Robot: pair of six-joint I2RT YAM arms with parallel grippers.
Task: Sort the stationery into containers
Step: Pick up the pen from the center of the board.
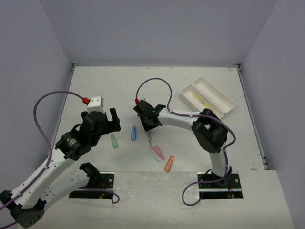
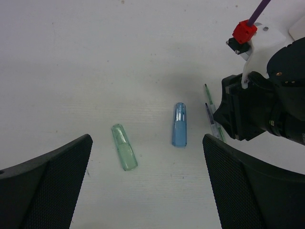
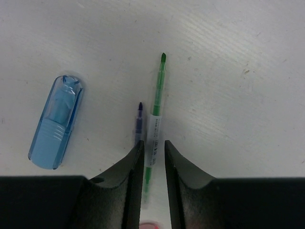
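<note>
My right gripper (image 3: 154, 148) is low over the table, its jaws narrowly open astride a thin green pen (image 3: 157, 102), with a small gap at the right finger. A dark blue pen (image 3: 139, 121) lies beside it, outside the left finger. A stubby blue piece (image 3: 56, 122) lies to their left. From the top view, my right gripper (image 1: 148, 128) is at mid table, and my left gripper (image 1: 108, 123) hovers open and empty near a green piece (image 1: 114, 140) and the blue piece (image 1: 134, 133). The white two-compartment tray (image 1: 224, 102) holds a yellow pen (image 1: 198, 98).
A pink piece (image 1: 158, 152) and an orange piece (image 1: 169, 163) lie near the front, right of centre. In the left wrist view the green piece (image 2: 124, 147) and blue piece (image 2: 179, 124) lie ahead of my open fingers (image 2: 248, 186), with the right arm's wrist (image 2: 267, 105) close by.
</note>
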